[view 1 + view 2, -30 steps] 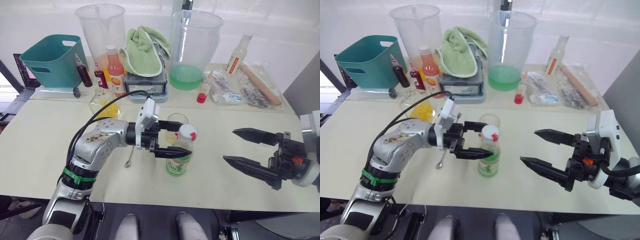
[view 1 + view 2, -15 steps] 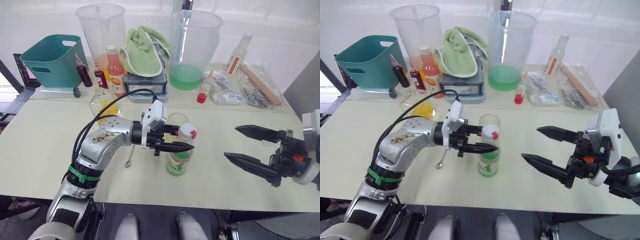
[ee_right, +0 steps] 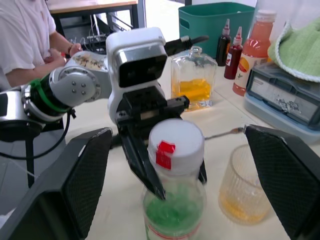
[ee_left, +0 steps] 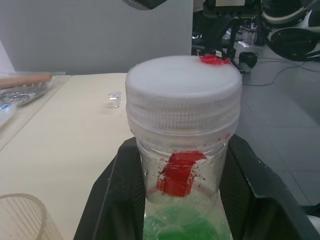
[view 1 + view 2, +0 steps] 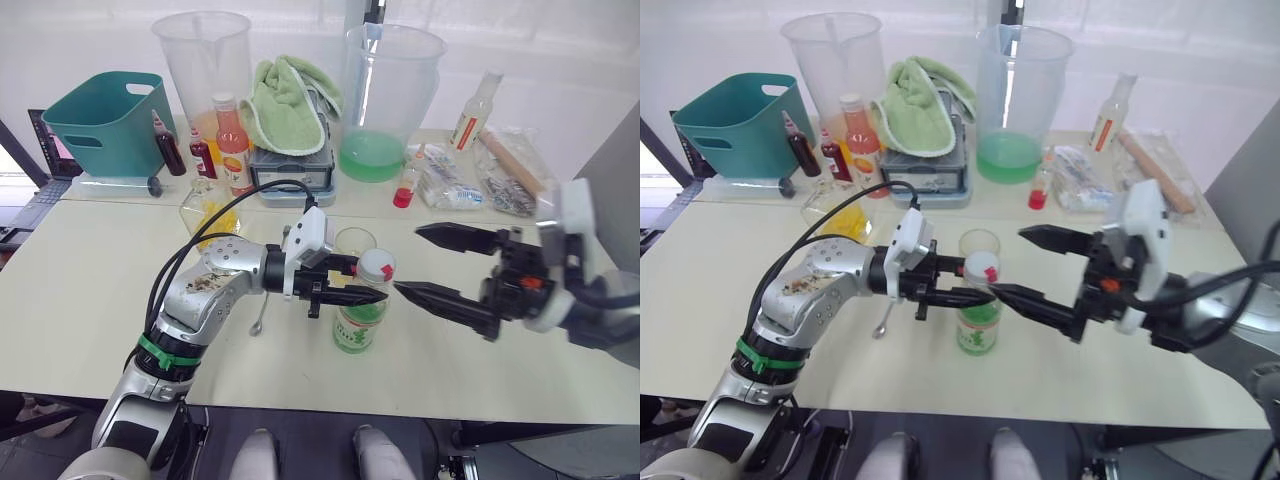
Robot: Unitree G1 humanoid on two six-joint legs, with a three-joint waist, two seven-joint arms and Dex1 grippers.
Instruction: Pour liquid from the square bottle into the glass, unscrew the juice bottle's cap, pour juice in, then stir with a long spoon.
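The juice bottle (image 5: 359, 318) stands upright on the surface (image 5: 90, 290), near its front edge, with the white cap (image 5: 375, 263) seated on the neck. A red tab marks the cap's rim. Pale green liquid fills the lower body.

The left claw (image 5: 357, 281) is clenched on the juice bottle just below the cap; the left wrist view shows both black fingers (image 4: 117, 197) pressed against either side of the neck.

The right claw (image 5: 432, 262) is released, its jaws spread wide. It is held level beside the juice bottle on the robot's right, with the lower fingertip close to the cap; contact cannot be confirmed. The right wrist view shows its fingers (image 3: 80, 185) flanking the bottle, well apart from it.

The glass (image 5: 353, 247) stands just behind the juice bottle and holds a shallow layer of yellow liquid.

The square bottle (image 5: 209, 207) stands upright behind the left arm, partly filled with yellow liquid.

The long spoon (image 5: 259, 314) lies flat on the surface under the left forearm, partly hidden.
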